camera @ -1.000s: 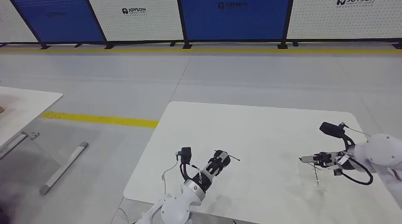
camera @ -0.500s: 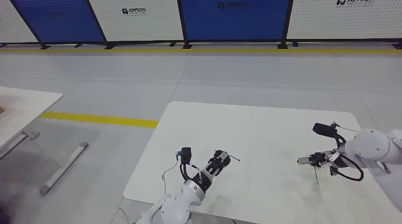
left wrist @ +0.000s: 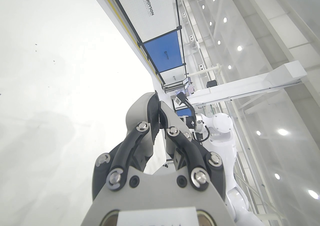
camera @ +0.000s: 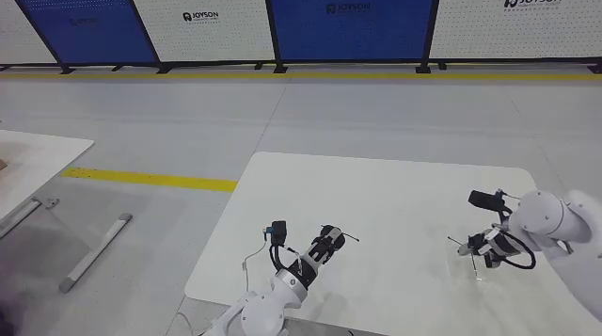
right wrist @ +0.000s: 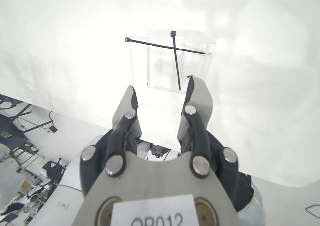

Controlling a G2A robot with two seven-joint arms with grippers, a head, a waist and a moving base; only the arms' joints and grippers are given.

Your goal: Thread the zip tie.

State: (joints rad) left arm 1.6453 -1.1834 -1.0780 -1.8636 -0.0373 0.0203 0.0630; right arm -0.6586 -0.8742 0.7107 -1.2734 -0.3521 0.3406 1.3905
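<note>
Work surface: white rectangular table.

Task items: two thin black plastic zip ties lie crossed on a clear acrylic block at the right of the table, towards its near edge. The longer tie overhangs the block at its head end. The shorter tie points its tail towards the right gripper. The block probably serves to lift the ties off the tabletop so that fingers can close round them.

Right gripper: jaws part open and closing, nothing between them, poised near the shorter tie's tail, seemingly lined up for a pick. No contact seen.

Left gripper: pads pressed together on a thin black zip tie, low over the near-left of the table, well apart from the crossed ties, apparently parked out of the way.

Finding: threading not yet begun.
</note>
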